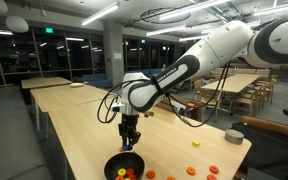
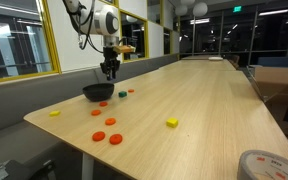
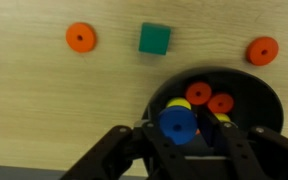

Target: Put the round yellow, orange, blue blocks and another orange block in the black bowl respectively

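The hand (image 3: pixel 179 140) gripped the blue block (image 3: pixel 178 123) above the black bowl (image 3: pixel 259 100). Released too high, it might bounce out.

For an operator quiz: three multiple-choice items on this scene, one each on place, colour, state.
1. The gripper is: A above the black bowl; B over bare tabletop; C raised far overhead.
2. The block between its fingers is: A orange; B blue; C yellow.
3. The gripper is: A wide open; B shut on the blue block; C shut on nothing.
Answers: A, the bowl lies under it in the wrist view; B, it shows blue; B, the fingers clamp it.
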Motion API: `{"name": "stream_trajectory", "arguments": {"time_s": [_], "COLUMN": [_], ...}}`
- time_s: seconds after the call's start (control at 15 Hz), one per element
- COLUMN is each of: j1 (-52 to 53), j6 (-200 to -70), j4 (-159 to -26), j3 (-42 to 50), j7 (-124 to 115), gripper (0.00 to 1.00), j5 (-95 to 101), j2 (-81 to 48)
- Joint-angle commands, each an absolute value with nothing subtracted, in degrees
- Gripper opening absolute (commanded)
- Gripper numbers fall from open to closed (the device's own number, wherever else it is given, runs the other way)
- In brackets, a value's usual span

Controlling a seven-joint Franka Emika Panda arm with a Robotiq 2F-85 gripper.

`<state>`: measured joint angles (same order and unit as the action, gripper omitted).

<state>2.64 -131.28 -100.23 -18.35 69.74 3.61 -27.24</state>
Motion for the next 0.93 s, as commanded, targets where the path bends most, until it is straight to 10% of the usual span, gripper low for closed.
{"name": "stream_trajectory", "arguments": {"time_s": [0.0, 0.2, 0.33, 0.87], "j1": [1.2, 1.8, 2.51, 4.4], "j6": [-125.0, -119.45, -116.4, -116.31], "j4": [-99.16, -97.86, -97.21, -98.34], "j3": [-21.19, -20.72, -19.56, -15.4], "j7": [81.95, 87.95, 88.87, 82.72], "gripper": [0.24, 0.24, 0.69, 1.0], "j5": [-3.67, -7.29, -8.05, -6.13], "j2": [-26.23, -26.71, -26.83, -26.02]}}
